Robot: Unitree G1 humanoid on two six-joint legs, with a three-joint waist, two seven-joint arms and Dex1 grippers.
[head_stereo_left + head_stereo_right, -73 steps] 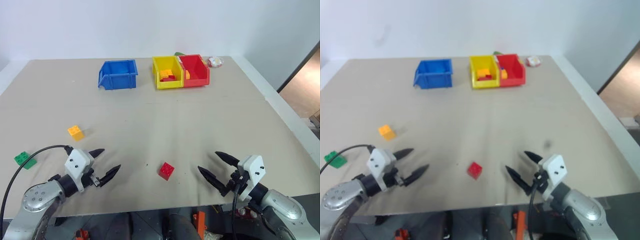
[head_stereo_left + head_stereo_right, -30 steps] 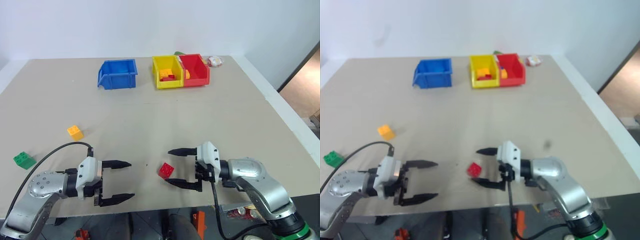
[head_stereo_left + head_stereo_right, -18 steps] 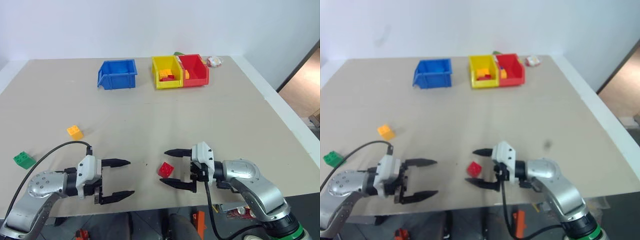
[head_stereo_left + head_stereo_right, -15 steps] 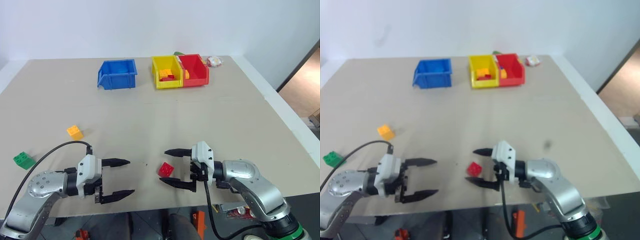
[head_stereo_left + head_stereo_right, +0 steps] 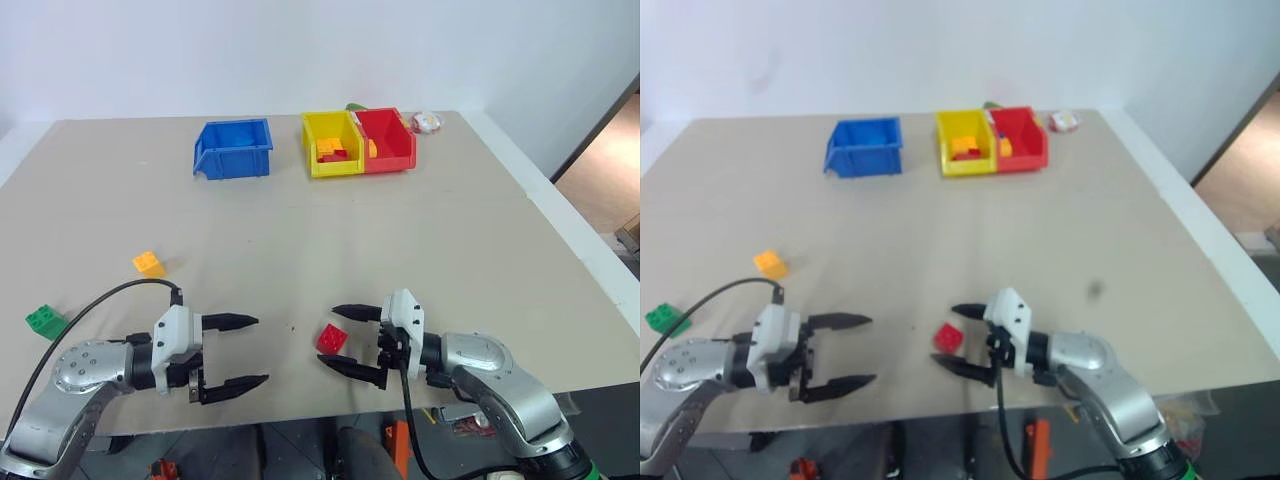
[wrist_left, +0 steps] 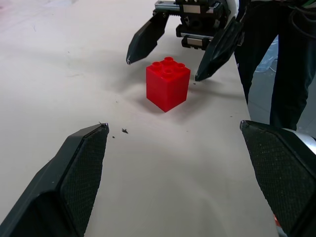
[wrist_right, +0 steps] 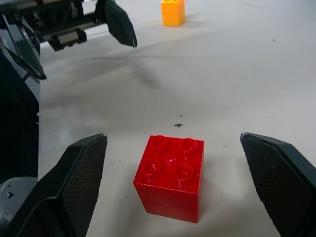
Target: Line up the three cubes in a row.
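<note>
The red cube (image 5: pixel 332 339) sits near the table's front edge, studs up. My right gripper (image 5: pixel 339 338) is open, pointing left, with one fingertip behind the cube and one in front of it, not touching. In the right wrist view the red cube (image 7: pixel 171 177) lies between the wide-apart fingers. My left gripper (image 5: pixel 249 351) is open too, aimed rightward at the red cube (image 6: pixel 168 83) from a short way off. The yellow-orange cube (image 5: pixel 149 264) lies further left, and the green cube (image 5: pixel 45 322) sits near the left edge.
At the back of the table (image 5: pixel 450 230) stand a blue bin (image 5: pixel 234 149), a yellow bin (image 5: pixel 333 145) and a red bin (image 5: pixel 388 140) holding heaped bricks. A small white object (image 5: pixel 431 122) lies just right of the red bin. The right table edge runs diagonally.
My right gripper has sunk slightly and edged left, so its fingers now flank the red cube. The left gripper and the cubes have kept still.
</note>
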